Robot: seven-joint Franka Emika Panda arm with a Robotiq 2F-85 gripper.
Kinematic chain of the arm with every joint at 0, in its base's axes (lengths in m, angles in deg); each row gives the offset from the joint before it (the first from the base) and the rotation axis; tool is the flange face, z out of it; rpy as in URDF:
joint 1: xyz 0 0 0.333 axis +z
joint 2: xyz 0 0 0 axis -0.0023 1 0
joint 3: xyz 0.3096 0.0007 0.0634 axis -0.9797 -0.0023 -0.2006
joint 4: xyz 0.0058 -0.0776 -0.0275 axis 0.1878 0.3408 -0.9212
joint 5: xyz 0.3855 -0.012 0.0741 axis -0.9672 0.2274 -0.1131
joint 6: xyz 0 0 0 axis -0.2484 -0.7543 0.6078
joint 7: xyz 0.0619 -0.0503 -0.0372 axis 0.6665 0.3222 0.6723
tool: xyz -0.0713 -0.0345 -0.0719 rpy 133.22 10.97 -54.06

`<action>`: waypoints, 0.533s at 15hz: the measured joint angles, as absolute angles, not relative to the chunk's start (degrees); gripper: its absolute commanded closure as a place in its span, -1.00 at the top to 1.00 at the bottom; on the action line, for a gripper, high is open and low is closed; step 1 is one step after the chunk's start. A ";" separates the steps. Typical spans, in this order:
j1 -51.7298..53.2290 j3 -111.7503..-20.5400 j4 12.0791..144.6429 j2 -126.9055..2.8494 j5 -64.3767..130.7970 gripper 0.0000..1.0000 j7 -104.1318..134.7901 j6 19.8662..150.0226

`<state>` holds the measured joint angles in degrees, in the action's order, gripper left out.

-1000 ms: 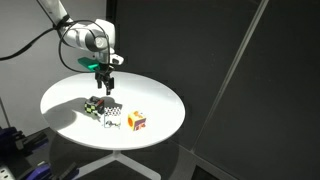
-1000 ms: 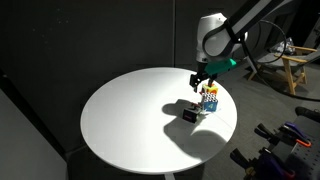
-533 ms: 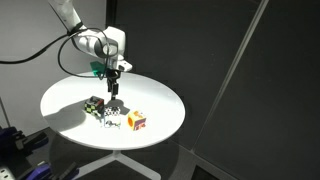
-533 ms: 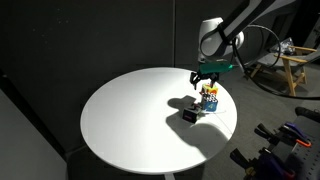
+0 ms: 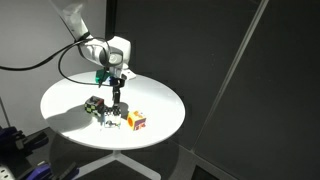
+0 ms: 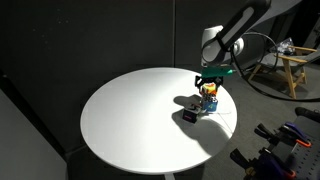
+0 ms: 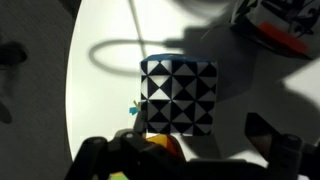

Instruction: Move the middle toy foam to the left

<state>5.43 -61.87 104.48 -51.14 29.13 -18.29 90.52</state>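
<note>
Dark curtains back the round white bench [image 5: 62, 95], where the middle toy foam [image 5: 110, 121] sits between a checkered cube [image 5: 95, 104] and an orange cube [image 5: 136, 121], almost directly beneath the end effector [image 5: 117, 106], which hangs released, fingers spread, so a short descent looks sufficient.

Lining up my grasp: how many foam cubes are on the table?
3, in a row: green-black-white checkered foam cube at one end, white-and-blue foam cube in the middle, orange-yellow-red foam cube. None seems hidden.

No readable text, labels, brands, numbers or signs appear anywhere.
</note>
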 measured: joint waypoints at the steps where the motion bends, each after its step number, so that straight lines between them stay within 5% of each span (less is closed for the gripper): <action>1: 5.35 -61.55 104.48 -50.72 29.13 1.00 -18.29 90.52; 8: 5.18 -60.91 104.68 -47.75 29.14 1.00 -18.25 94.28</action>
